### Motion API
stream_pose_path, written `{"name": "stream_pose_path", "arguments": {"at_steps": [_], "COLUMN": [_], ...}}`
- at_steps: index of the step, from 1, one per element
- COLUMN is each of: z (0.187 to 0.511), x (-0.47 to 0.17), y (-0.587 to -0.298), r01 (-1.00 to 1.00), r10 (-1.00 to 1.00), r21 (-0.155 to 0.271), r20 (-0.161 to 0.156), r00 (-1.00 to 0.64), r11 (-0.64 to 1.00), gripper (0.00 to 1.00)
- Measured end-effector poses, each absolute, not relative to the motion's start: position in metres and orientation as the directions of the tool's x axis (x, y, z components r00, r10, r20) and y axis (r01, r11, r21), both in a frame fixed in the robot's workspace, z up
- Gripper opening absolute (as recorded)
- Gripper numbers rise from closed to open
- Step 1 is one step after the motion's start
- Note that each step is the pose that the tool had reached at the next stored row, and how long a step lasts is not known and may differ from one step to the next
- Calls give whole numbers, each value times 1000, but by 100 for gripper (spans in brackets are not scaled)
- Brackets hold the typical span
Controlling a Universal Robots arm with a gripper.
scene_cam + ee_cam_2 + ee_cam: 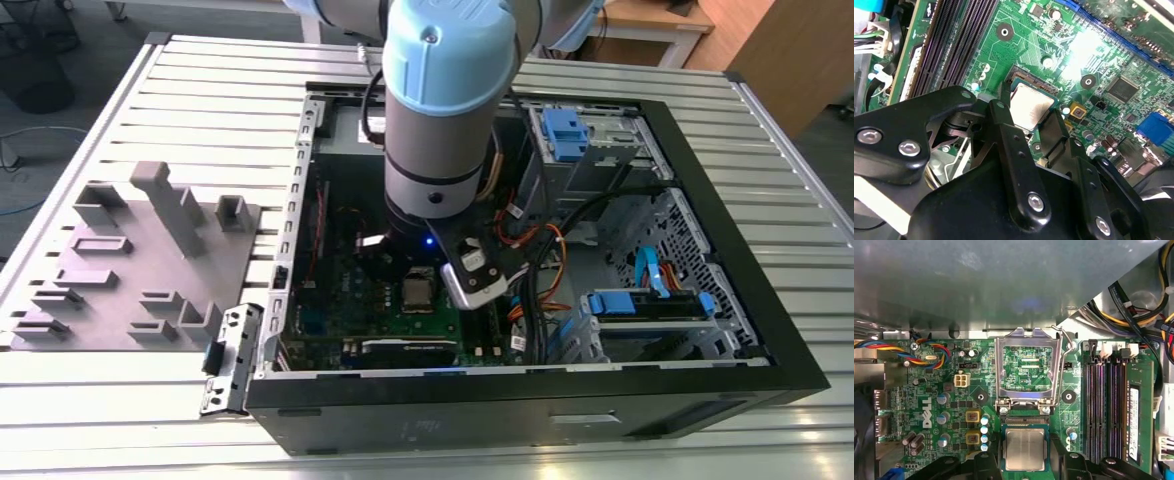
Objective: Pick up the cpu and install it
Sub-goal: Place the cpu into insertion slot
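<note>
The cpu (1025, 449) is a small square chip with a silvery top, hanging just over the open socket on the green motherboard (944, 370). A strip of the socket's gold contacts shows past one of its edges. My gripper (1025, 462) is shut on it, one black finger (1003, 117) against each of two opposite sides. The silver socket frame (1028, 367) stands flipped up beside the socket. In the exterior view the arm reaches down into the computer case (747, 330), and the cpu (418, 293) shows under the gripper (419, 280).
RAM slots (1106, 410) run along one side of the socket, and capacitors (985, 432) and coloured wires (929, 352) lie on the other. Cables and blue drive bays (641, 300) fill the case toward the exterior view's right. A grey moulded tray (134, 260) lies outside the case at that view's left.
</note>
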State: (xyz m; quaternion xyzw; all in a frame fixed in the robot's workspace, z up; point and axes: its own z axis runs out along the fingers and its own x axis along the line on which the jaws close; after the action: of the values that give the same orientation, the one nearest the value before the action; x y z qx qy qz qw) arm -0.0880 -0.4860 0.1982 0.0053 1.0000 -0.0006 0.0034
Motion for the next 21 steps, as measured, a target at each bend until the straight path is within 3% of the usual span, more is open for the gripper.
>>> {"name": "stream_pose_path", "arguments": {"at_steps": [21], "z": [194], "x": [-86], "y": [-488], "r01": [14], "r10": [14], "r21": [-1], "r20": [-7], "r00": [-1000], "r11": [1000], "gripper": [47]}}
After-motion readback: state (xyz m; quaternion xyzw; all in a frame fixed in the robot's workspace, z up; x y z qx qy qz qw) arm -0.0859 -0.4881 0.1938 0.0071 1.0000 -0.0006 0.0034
